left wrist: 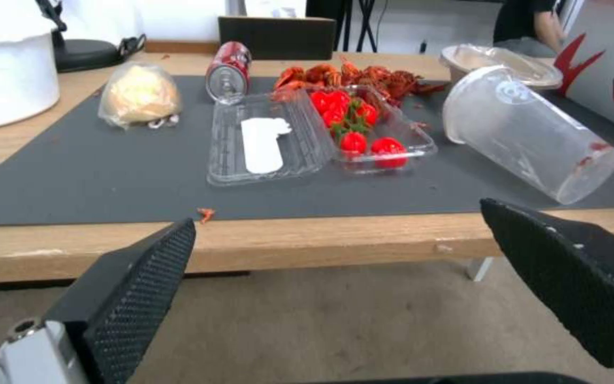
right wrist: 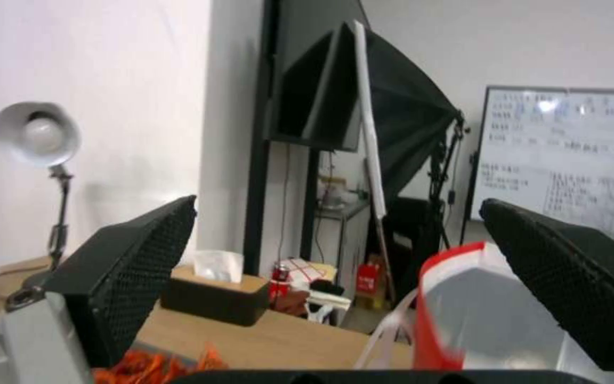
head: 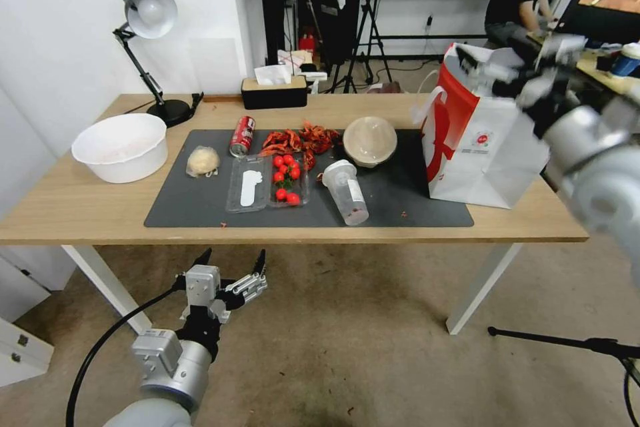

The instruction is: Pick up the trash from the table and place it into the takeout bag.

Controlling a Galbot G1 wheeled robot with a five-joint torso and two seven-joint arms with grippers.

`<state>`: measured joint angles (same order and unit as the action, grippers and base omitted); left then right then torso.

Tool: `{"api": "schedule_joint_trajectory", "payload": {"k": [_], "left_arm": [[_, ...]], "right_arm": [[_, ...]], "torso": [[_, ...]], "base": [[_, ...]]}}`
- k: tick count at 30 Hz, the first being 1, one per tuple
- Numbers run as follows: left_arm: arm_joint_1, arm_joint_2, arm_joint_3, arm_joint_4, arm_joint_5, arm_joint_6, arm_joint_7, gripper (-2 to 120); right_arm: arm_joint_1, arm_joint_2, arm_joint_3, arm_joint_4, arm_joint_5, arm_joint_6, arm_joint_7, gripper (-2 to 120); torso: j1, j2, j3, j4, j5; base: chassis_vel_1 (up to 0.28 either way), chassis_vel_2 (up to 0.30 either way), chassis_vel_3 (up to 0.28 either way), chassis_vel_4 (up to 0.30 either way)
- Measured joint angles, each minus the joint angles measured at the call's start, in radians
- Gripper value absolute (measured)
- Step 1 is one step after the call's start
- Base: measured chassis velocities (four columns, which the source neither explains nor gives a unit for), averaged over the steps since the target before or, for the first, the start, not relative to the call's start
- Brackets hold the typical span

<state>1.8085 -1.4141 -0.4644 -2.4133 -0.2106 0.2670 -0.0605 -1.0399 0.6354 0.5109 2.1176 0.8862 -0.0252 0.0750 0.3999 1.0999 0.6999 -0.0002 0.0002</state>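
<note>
On the table [head: 80, 207], on a dark grey mat [head: 400, 203], lies the trash: a wrapped beige lump [head: 203, 161] [left wrist: 138, 95], a red can [head: 242, 135] [left wrist: 227, 72] on its side, a tan domed bowl [head: 370, 140] [left wrist: 499, 61] and a clear plastic cup [head: 347, 191] [left wrist: 527, 133] tipped over. The takeout bag [head: 477, 140] [right wrist: 477, 304] stands upright at the right end. My left gripper [head: 230, 267] [left wrist: 337, 213] is open and empty, low in front of the table's near edge. My right gripper [head: 497, 70] [right wrist: 337, 202] hangs open and empty just above the bag's mouth.
A white basin [head: 120, 147] sits at the left end. A clear clamshell with cherry tomatoes [head: 267, 183] and red crayfish shells [head: 300, 140] lie mid-mat. A desk lamp [head: 147, 13] and a tissue box [head: 273, 90] stand along the far edge. A stand leg [head: 567, 343] lies on the floor, right.
</note>
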Motion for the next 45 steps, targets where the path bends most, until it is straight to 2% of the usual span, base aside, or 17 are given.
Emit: {"api": "schedule_joint_trajectory", "payload": {"k": [1, 2, 4, 6, 9, 10, 14, 22, 31, 45], "left_arm": [[0.000, 0.000, 0.000, 0.000, 0.000, 0.000, 0.000, 100], [0.000, 0.001, 0.000, 0.002, -0.001, -0.001, 0.000, 100], [0.000, 0.001, 0.001, 0.003, -0.001, -0.002, 0.000, 100], [0.000, 0.000, 0.001, 0.003, -0.001, -0.003, 0.000, 100], [0.000, -0.001, 0.002, 0.005, -0.002, -0.005, 0.000, 100], [0.000, -0.001, 0.002, 0.005, -0.002, -0.005, 0.000, 100], [0.007, 0.002, 0.002, 0.005, -0.002, -0.011, 0.004, 100], [0.005, 0.002, -0.001, 0.008, -0.002, -0.011, 0.006, 100], [0.002, 0.005, -0.014, 0.005, -0.006, 0.001, 0.010, 100], [0.015, 0.017, -0.019, 0.011, -0.011, -0.016, 0.007, 100]], "right_arm": [[0.000, 0.000, 0.000, 0.000, 0.000, 0.000, 0.000, 100], [-0.087, 0.020, 0.023, 0.027, -0.053, 0.045, -0.013, 100], [-0.216, 0.070, 0.039, 0.072, -0.130, 0.103, -0.014, 100], [-0.257, 0.089, 0.049, 0.084, -0.154, 0.111, -0.018, 100], [-0.378, 0.173, 0.065, 0.113, -0.250, 0.136, -0.029, 100], [-0.378, 0.173, 0.065, 0.113, -0.250, 0.136, -0.029, 100], [-0.498, 0.302, 0.059, 0.085, -0.361, 0.219, -0.040, 100], [-0.646, 0.410, 0.039, 0.062, -0.420, 0.271, -0.049, 100], [-0.695, 0.466, 0.023, -0.011, -0.454, 0.326, -0.095, 100], [-0.686, 0.472, 0.008, -0.031, -0.458, 0.315, -0.098, 100]], "torso": [[0.000, 0.000, 0.000, 0.0000, 0.0000], [0.000, 0.000, 0.000, -0.0004, -0.0001], [0.000, 0.000, 0.000, 0.0004, -0.0003], [0.000, 0.000, 0.000, 0.0005, -0.0004], [0.000, 0.000, 0.000, 0.0001, -0.0004], [0.000, 0.000, 0.000, 0.0001, -0.0004], [0.000, 0.000, 0.000, 0.0000, -0.0002], [0.000, 0.000, 0.000, 0.0001, -0.0004], [0.000, 0.000, 0.000, 0.0001, -0.0002], [0.000, 0.000, 0.000, 0.0000, -0.0002]], "base": [[0.000, 0.000, 0.000, 0.000], [0.000, 0.000, 0.000, 0.000], [0.000, 0.000, 0.000, 0.000], [0.000, 0.000, 0.000, 0.000], [0.000, 0.000, 0.000, 0.000], [0.000, 0.000, 0.000, 0.000], [0.000, 0.000, 0.000, 0.000], [0.000, 0.000, 0.000, 0.000], [0.000, 0.000, 0.000, 0.000], [0.000, 0.000, 0.000, 0.000]]}}
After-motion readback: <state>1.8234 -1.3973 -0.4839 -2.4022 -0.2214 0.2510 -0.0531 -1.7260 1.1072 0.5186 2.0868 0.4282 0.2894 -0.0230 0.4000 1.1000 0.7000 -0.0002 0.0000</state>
